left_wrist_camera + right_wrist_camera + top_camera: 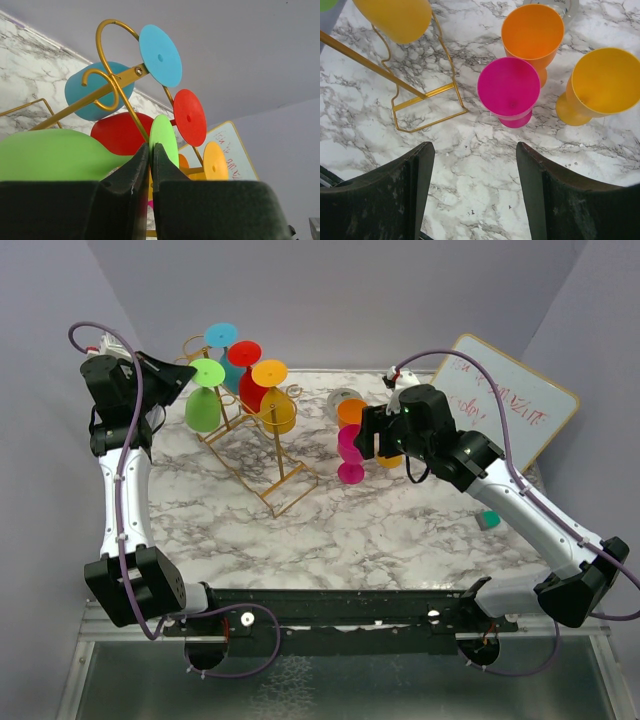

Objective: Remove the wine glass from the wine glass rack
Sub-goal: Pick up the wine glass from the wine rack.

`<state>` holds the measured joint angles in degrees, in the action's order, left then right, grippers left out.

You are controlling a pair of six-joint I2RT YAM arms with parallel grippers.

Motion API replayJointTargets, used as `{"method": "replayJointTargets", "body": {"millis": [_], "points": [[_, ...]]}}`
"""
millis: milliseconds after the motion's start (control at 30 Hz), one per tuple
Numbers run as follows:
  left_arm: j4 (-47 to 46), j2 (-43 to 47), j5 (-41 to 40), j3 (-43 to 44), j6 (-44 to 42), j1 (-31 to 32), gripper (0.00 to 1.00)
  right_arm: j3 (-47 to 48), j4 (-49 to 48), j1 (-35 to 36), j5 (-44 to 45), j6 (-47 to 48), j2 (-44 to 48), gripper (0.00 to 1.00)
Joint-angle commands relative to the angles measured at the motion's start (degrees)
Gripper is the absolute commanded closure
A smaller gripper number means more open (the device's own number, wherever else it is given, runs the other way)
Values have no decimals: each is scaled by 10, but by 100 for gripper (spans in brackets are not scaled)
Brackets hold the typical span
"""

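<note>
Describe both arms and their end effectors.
The left arm and right arm have white links and black joint housings, with a purple cable looped along each. The left end effector and right end effector have black fingers; the right's look scuffed.

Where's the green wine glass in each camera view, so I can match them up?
Top external: green wine glass upper left, hanging on the wine glass rack.
Left wrist: lower left, bowl large, foot disc at centre.
Right wrist: only a green sliver in the top-left corner, likely it.
Shared landmark: the gold wine glass rack.
</note>
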<state>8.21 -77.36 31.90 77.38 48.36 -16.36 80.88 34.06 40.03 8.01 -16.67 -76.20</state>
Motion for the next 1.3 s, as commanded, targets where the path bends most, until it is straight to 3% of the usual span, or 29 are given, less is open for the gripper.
{"method": "replayJointTargets", "body": {"millis": [0, 267, 467, 933, 1267], "points": [[10, 6, -6, 12, -14, 1, 96, -4, -7, 1, -18, -11, 0, 28], [3, 10, 12, 10, -7, 2, 100, -6, -9, 1, -19, -12, -2, 28], [-28, 9, 45, -6, 45, 2, 100, -9, -10, 1, -23, -12, -4, 28], [-16, 39, 2, -19, 89, 1, 100, -11, -6, 1, -27, -14, -4, 28], [15, 61, -38, -12, 70, 2, 100, -10, -5, 1, -27, -14, 0, 27]]}}
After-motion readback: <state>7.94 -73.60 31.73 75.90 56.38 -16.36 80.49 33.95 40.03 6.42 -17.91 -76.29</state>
